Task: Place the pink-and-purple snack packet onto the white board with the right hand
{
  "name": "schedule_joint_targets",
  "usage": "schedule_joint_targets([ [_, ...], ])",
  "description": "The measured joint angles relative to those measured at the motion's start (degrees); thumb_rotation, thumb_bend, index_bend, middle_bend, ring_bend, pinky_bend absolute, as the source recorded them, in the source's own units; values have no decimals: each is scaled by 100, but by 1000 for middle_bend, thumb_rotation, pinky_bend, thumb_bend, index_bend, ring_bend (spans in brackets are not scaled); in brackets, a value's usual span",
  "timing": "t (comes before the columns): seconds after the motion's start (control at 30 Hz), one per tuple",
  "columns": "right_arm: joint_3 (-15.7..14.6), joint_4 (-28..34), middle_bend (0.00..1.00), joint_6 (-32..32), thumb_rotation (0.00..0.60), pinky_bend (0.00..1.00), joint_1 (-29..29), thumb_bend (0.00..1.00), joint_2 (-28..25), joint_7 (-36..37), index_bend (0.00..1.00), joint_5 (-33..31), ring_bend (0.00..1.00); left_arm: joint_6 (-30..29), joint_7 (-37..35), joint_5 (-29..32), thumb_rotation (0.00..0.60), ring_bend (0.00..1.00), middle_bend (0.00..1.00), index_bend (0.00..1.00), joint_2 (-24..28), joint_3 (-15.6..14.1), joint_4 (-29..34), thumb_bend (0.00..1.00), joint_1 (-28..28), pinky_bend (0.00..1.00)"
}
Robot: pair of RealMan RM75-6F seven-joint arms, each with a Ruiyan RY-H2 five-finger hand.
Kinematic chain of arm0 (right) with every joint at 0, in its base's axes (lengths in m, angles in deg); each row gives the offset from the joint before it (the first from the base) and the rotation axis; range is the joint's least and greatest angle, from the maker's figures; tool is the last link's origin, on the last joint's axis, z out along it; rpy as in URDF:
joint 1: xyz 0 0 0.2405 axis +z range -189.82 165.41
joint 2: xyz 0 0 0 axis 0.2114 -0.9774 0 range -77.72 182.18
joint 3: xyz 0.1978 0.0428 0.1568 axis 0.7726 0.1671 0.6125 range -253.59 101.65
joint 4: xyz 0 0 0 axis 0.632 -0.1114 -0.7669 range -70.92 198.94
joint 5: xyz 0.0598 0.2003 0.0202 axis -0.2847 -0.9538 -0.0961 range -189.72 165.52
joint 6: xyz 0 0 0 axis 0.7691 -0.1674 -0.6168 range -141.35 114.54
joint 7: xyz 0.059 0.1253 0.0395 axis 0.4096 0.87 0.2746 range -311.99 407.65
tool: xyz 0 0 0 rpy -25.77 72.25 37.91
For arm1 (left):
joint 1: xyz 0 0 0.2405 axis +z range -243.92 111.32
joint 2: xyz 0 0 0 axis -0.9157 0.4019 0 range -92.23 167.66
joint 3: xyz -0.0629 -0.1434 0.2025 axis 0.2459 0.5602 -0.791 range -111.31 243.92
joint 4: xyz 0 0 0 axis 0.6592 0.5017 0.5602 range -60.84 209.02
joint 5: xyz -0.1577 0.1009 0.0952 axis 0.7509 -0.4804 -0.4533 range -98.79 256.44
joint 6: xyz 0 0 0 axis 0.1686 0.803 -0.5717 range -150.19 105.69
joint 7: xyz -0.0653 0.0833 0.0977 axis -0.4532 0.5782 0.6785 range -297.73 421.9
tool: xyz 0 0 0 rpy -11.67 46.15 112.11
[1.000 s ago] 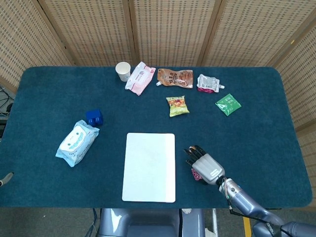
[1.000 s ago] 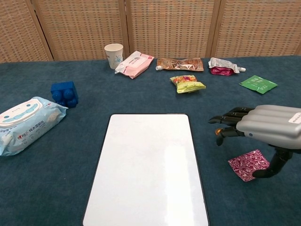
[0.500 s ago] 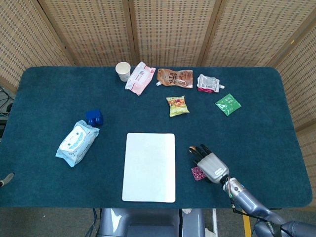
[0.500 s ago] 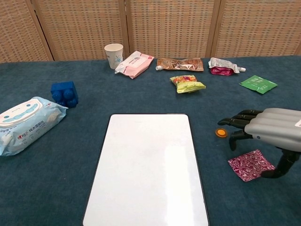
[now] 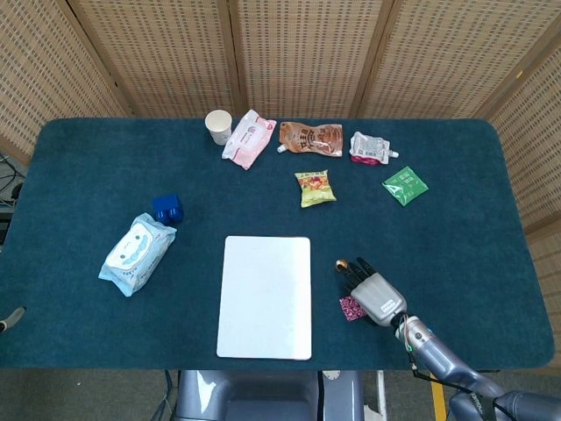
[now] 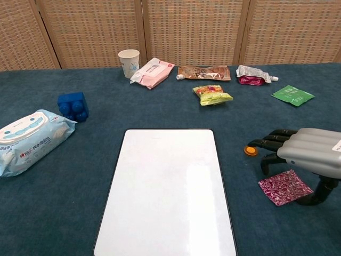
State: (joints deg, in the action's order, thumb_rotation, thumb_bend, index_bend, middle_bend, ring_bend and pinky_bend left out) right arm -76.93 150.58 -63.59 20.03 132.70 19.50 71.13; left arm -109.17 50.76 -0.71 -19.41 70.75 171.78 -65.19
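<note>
The pink-and-purple snack packet (image 6: 284, 186) (image 5: 351, 308) lies flat on the blue cloth, to the right of the white board (image 6: 168, 186) (image 5: 265, 296). My right hand (image 6: 306, 154) (image 5: 375, 294) hovers just above the packet's far right side, fingers stretched out towards the left and apart. Its thumb reaches down beside the packet's right edge. The hand holds nothing. The board lies bare in the middle near the front edge. A bit of my left hand shows at the head view's left edge.
A small orange disc (image 6: 250, 151) lies by the fingertips. A wipes pack (image 6: 29, 140) and blue block (image 6: 72, 105) sit at left. Along the back: paper cup (image 6: 129, 63), pink pack (image 6: 152, 72), brown pouch (image 6: 203, 72), yellow-green snack (image 6: 212, 95), white pouch (image 6: 253, 74), green packet (image 6: 292, 95).
My right hand has drifted to the right and slightly down, uncovering the orange disc. The packet lies where it was.
</note>
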Motion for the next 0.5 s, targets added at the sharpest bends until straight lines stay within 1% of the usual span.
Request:
schedule_joint_targets([
  [0.3, -31, -52, 0, -2, 600, 0, 15, 260, 21, -67, 309, -98, 0, -4, 26, -15, 584, 0, 0, 0, -8, -8, 11, 0, 1, 0],
  [0.33, -34, -58, 0, 0, 600, 0, 18, 260, 29, -68, 325, -107, 0, -7, 24, -16, 583, 0, 0, 0, -7, -8, 12, 0, 2, 0],
  [0.4, -38, -76, 0, 6, 600, 0, 26, 260, 55, -63, 391, -126, 0, -11, 14, -17, 583, 0, 0, 0, -5, -6, 14, 0, 4, 0],
  [0.47, -41, -89, 0, 14, 600, 0, 34, 260, 74, -61, 486, -145, 0, -9, 6, -13, 583, 0, 0, 0, -2, -6, 16, 0, 6, 0],
  [0.5, -43, -92, 0, 19, 600, 0, 40, 260, 84, -60, 502, -157, 0, -7, 4, -11, 583, 0, 0, 0, 0, -5, 16, 0, 5, 0],
])
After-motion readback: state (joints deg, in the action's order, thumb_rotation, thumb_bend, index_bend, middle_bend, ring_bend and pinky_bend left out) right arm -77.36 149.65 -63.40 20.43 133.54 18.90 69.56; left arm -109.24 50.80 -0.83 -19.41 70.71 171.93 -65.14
